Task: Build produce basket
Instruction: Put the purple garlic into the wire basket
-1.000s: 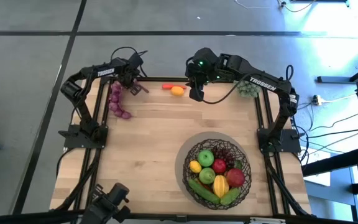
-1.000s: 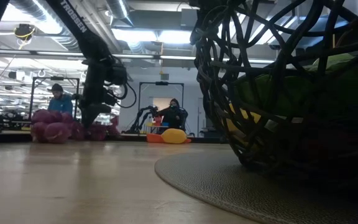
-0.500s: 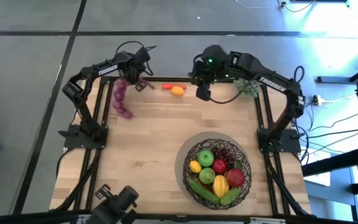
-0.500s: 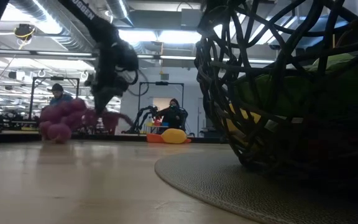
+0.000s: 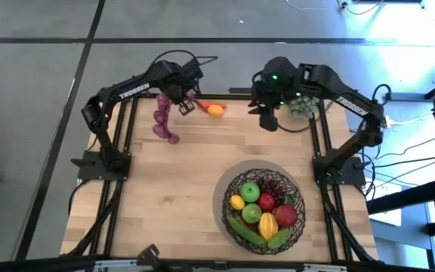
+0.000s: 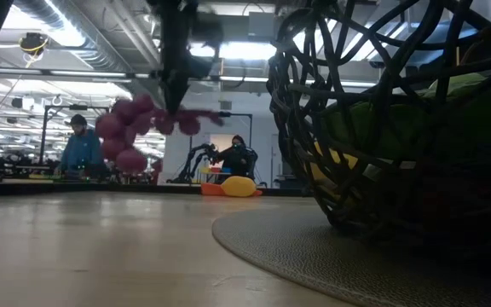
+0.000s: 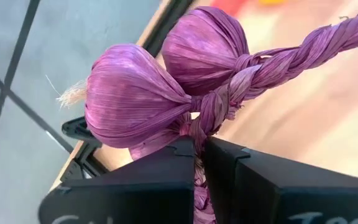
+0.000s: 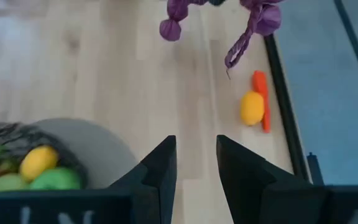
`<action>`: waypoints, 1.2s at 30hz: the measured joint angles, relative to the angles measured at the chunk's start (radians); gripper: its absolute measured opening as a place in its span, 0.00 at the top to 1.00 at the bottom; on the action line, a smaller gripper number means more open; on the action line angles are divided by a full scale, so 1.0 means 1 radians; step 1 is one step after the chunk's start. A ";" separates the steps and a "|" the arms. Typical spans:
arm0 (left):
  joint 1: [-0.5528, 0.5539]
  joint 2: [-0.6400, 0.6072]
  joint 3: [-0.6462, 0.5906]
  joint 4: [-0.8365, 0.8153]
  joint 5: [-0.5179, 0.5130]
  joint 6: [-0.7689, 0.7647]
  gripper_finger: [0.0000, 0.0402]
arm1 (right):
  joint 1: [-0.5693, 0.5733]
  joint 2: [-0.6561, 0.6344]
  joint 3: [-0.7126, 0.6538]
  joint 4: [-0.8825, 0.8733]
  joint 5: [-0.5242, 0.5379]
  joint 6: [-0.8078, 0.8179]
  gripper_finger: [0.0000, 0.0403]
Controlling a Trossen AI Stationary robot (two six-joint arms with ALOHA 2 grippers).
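High view: left gripper (image 5: 178,92) clamps the purple braid (image 5: 164,121), hanging vertically near the table's far-left corner, diagonally opposite the basket (image 5: 264,205).

Counter (image 5: 180,189), counted from the high view.

- Woven wire basket (image 5: 232,208): one, at about 5 o'clock on a round mat (image 5: 219,198).
- In the basket: green apples (image 5: 250,191), two; red apples (image 5: 286,215), two; lemon, one, small by the 9 o'clock rim; ribbed yellow fruit, one; cucumbers (image 5: 246,233), apparently two green ones at the 6 o'clock rim; dark grape cluster (image 5: 272,183), one.
- Purple braided bulb string (image 5: 165,121): one, at 11 o'clock; at least five bulbs, exact count unclear.
- Orange fruit (image 5: 216,110): one, at 12 o'clock.
- Red-orange stick vegetable (image 5: 203,106): one, touching it.
- Green grape bunch (image 5: 302,106): one, at 1 o'clock.
- Arms: two.
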State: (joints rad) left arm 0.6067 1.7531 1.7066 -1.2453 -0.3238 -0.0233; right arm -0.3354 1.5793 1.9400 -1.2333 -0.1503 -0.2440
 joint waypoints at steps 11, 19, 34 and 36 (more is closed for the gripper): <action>-0.318 -0.001 0.303 -0.103 0.002 -0.227 1.00 | 0.040 -0.232 -0.222 -0.015 -0.003 0.056 0.72; -0.540 -0.002 0.376 0.057 0.001 -0.342 1.00 | 0.042 -0.456 -0.452 0.156 -0.001 0.086 0.72; -0.719 0.060 0.375 0.335 0.195 -0.263 1.00 | 0.195 -0.532 -0.507 0.177 0.114 0.163 0.72; -0.732 0.071 0.374 0.334 0.211 -0.258 1.00 | 0.226 -0.529 -0.507 0.194 0.078 0.169 0.72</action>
State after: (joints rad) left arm -0.1248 1.8236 2.0804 -0.9115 -0.1124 -0.2813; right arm -0.1098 1.0499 1.4334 -1.0390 -0.0728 -0.0749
